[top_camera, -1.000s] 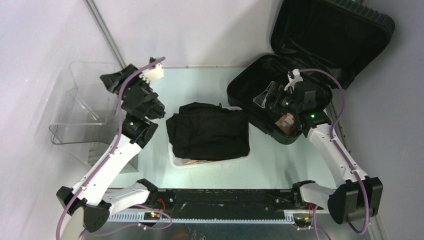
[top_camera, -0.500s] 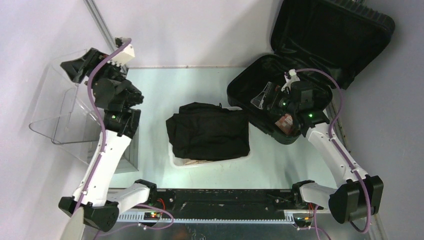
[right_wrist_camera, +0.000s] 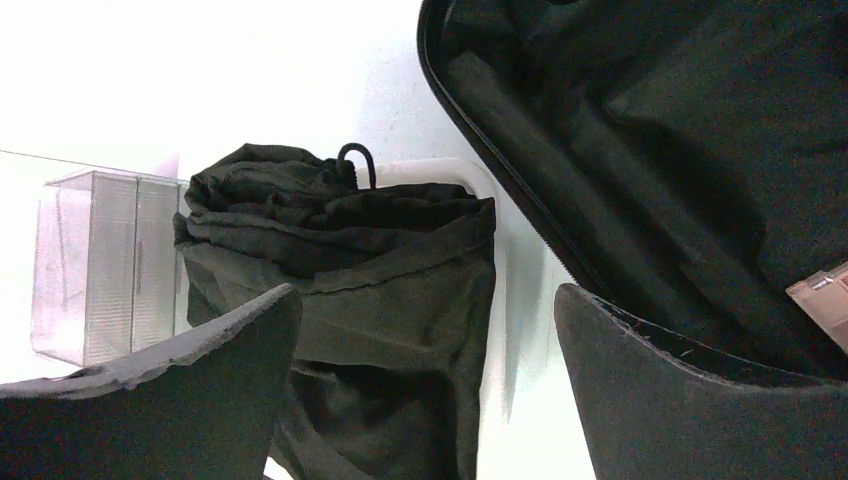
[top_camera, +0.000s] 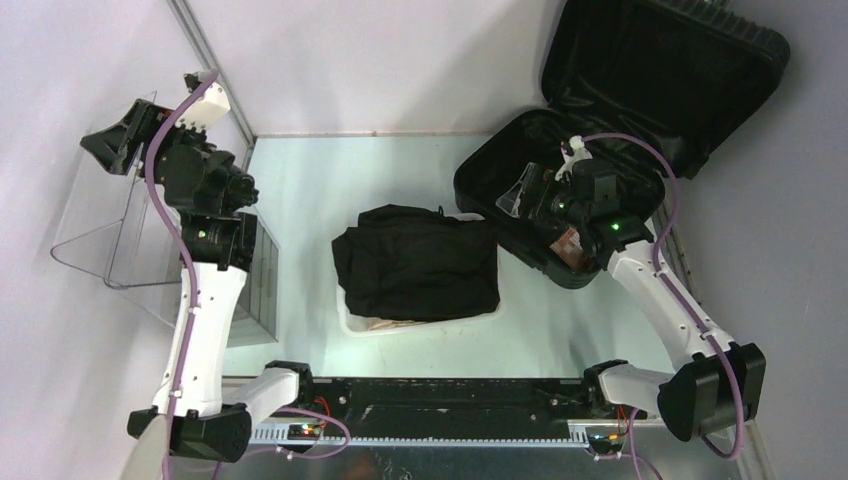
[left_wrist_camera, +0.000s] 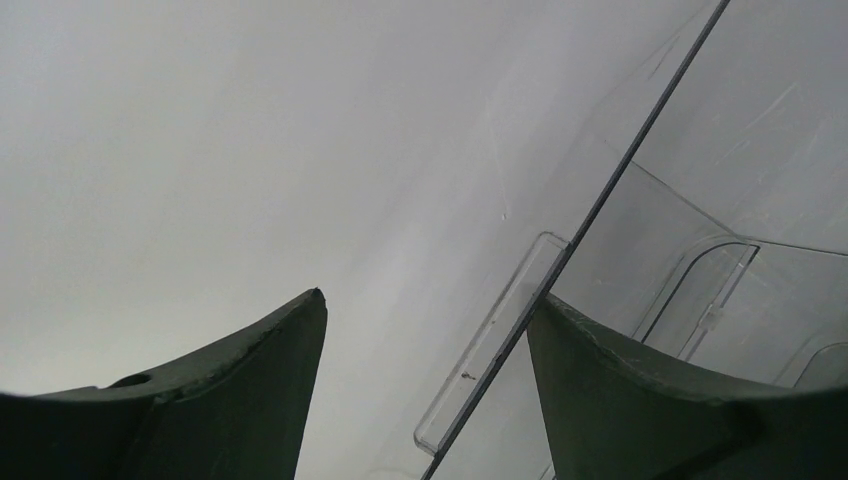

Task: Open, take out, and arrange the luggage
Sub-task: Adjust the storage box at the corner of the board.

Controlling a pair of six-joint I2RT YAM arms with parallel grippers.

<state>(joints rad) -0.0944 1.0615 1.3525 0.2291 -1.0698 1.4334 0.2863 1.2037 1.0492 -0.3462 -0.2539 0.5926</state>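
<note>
- The luggage (top_camera: 650,80) (right_wrist_camera: 680,150) lay open at the far right of the table (top_camera: 330,180), its lid tilted back against the wall and its black lining showing in both halves.
- The right gripper (top_camera: 520,195) (right_wrist_camera: 428,290) hovered over the near left corner of the luggage's lower half, with its jaws spread wide and nothing between them.
- A small brownish item (top_camera: 572,245) (right_wrist_camera: 825,290) sat in the lower half under the right wrist; what it was could not be told.
- A black drawstring bag (top_camera: 415,262) (right_wrist_camera: 340,260) lay in the middle of the table on a white basket (top_camera: 350,322), just beside the luggage and covering most of the basket.
- The left gripper (top_camera: 105,140) (left_wrist_camera: 430,300) was raised at the far left, against a clear plastic bin (top_camera: 90,240) (left_wrist_camera: 700,200).
- Its jaws stood apart; the bin's thin edge ran through the gap, close to one finger, and contact could not be judged.
- A clear ribbed box (top_camera: 258,285) (right_wrist_camera: 100,260) stood on the table beside the left arm, well apart from the luggage.
</note>
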